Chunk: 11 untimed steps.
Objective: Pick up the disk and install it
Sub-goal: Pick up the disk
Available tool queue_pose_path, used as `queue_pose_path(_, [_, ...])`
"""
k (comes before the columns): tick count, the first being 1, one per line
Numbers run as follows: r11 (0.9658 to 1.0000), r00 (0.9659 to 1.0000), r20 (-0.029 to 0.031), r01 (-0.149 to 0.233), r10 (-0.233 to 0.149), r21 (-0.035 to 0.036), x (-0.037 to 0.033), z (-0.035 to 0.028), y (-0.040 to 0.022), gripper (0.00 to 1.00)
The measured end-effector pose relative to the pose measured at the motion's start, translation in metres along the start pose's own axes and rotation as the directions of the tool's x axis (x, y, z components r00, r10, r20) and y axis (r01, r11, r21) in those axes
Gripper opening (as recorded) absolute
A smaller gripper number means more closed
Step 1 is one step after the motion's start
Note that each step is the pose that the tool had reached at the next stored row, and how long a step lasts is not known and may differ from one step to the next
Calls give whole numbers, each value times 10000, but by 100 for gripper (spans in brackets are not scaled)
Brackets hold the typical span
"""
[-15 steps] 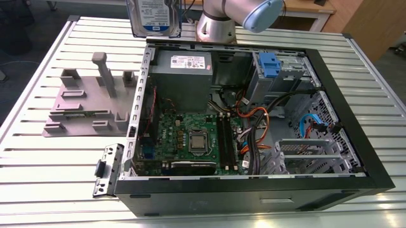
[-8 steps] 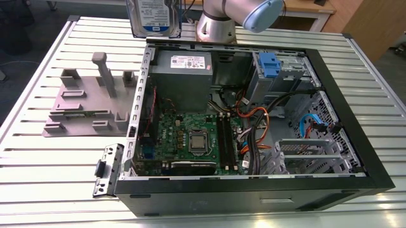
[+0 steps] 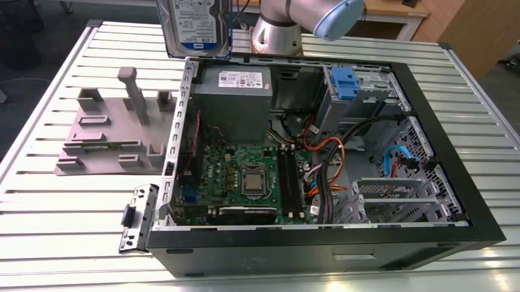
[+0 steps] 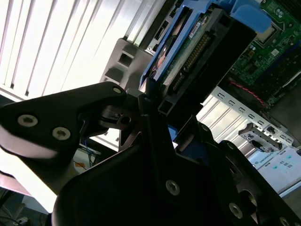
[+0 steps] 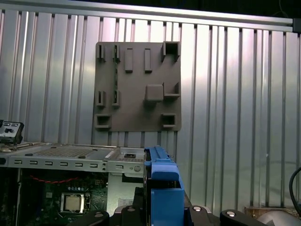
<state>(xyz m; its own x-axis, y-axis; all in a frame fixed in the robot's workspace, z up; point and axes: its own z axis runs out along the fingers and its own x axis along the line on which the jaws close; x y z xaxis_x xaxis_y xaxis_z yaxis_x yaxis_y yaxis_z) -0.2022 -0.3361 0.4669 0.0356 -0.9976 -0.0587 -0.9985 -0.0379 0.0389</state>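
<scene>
While the end effector (image 4: 162,110) grips it upright, the disk (image 3: 182,36) shows its white-and-blue label (image 3: 196,18).

disk (image 3: 193,24) label print, not legible

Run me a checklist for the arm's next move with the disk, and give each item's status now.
1. Hold on the disk by the gripper: ok, the disk hangs in the air, clamped at its blue bracket.
2. The disk apart from the grey stand: ok.
3. The computer case open: ok, its board is exposed.
4. The disk's lower edge apart from the case wall: cannot tell; they overlap in the exterior view.
5. The loose cables out of the way: cannot tell; orange and black bundles cross the case's middle.
6. A free bay for the disk: cannot tell.
</scene>
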Motion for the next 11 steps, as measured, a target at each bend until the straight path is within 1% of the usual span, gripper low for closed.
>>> queue_pose_path(6, [10000,10000,-1,0,0,0,13,-1,0,36])
queue_pose_path(11, [10000,10000,-1,0,0,0,46,-3,2,36])
